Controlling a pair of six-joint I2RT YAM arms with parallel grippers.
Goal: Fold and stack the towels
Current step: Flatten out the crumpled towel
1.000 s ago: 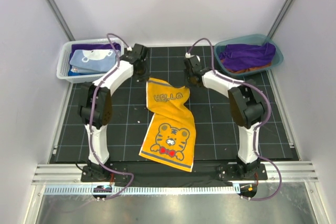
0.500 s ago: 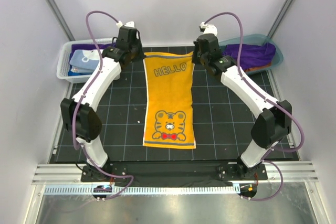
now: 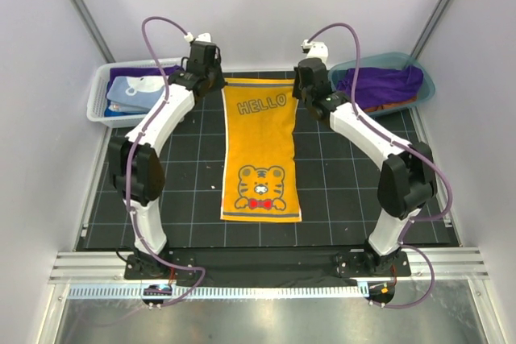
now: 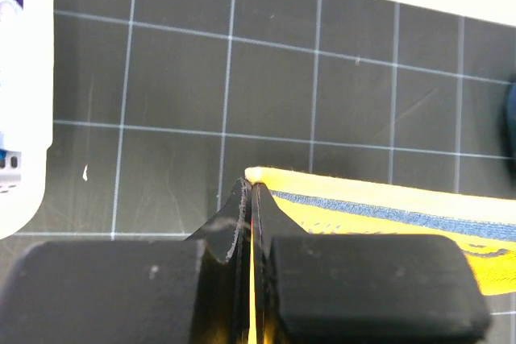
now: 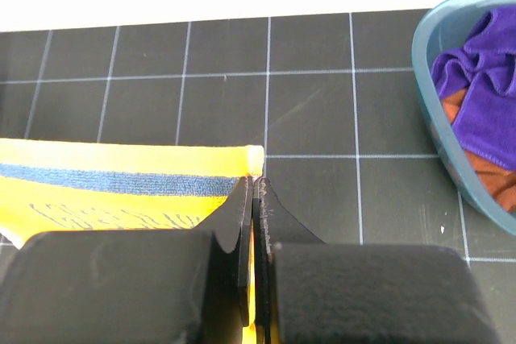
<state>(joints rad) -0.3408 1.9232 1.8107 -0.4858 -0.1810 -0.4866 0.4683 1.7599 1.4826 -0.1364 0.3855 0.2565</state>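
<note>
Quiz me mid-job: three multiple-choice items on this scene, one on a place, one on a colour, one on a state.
1. Where does the teal tub stand?
A) at the far right
B) at the far left
C) at the near edge, between the arm bases

2. What colour is the cloth on top in that tub?
A) white
B) purple
C) green

3. How do the left tool and right tool stand on the yellow towel?
A) both open above it
B) only the left one grips it
C) both shut on its far corners

Answers:
1 A: the top view shows the tub at the far right, beyond the right arm.
2 B: purple folds lie uppermost in it.
3 C: each wrist view shows the fingers pinched together on a corner of the towel.
</note>
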